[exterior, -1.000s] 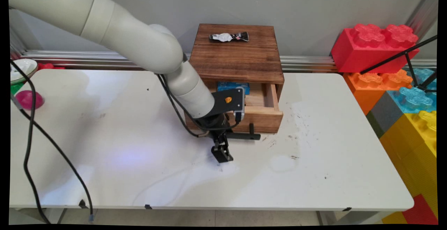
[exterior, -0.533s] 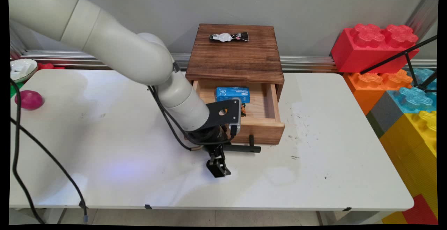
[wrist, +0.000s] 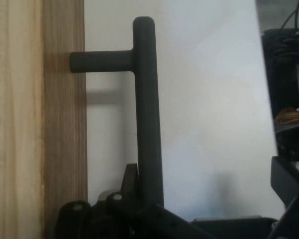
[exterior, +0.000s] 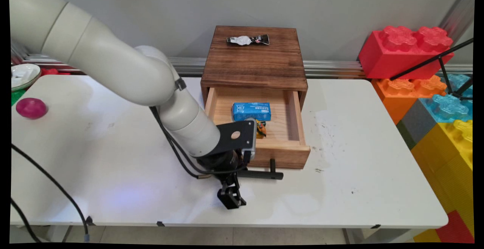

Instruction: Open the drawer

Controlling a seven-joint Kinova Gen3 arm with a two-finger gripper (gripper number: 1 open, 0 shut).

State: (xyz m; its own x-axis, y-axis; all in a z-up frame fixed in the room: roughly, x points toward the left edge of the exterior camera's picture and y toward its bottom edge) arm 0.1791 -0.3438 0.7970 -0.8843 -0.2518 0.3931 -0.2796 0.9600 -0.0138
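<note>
— Where is the gripper point(exterior: 230, 200)?
— Low over the table point(exterior: 113, 154), at the left end of the black handle point(exterior: 261, 174) on the open drawer point(exterior: 281, 155). The bar runs into its linkage; clamped or apart, I cannot tell.
— Contents?
— A blue box point(exterior: 252, 111) (a small wrapped item beside it).
</note>
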